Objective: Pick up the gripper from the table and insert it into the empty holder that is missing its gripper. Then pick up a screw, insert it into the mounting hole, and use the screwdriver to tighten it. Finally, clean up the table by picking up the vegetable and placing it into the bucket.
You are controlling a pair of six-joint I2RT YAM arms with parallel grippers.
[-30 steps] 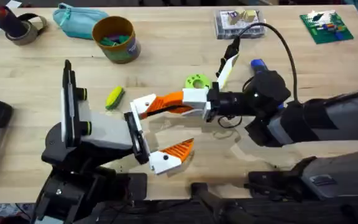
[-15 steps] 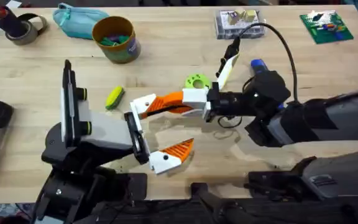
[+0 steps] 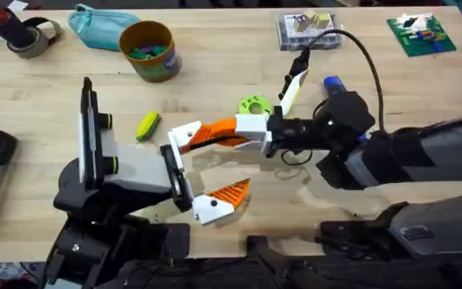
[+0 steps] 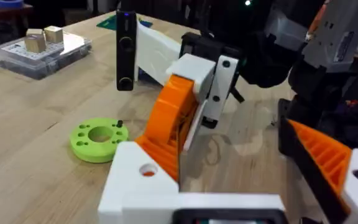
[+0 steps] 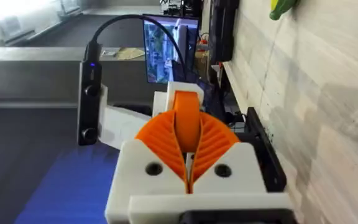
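Where the two arms meet at mid-surface, we see the right end effector (image 3: 184, 138) closed narrow, its orange pads pinching the upper finger of the left end effector (image 3: 203, 171), whose fingers stand wide apart. Just left, the vegetable (image 3: 147, 126) lies on the surface (image 3: 215, 72), long axis running near-to-far. Far left sits the bucket (image 3: 149, 50); a green disc (image 3: 254, 105) rests just beyond the right end effector.

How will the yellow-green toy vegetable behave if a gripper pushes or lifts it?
The vegetable looks oval and rounded, so it may roll when pushed. It is small, so probably light and easy to lift.
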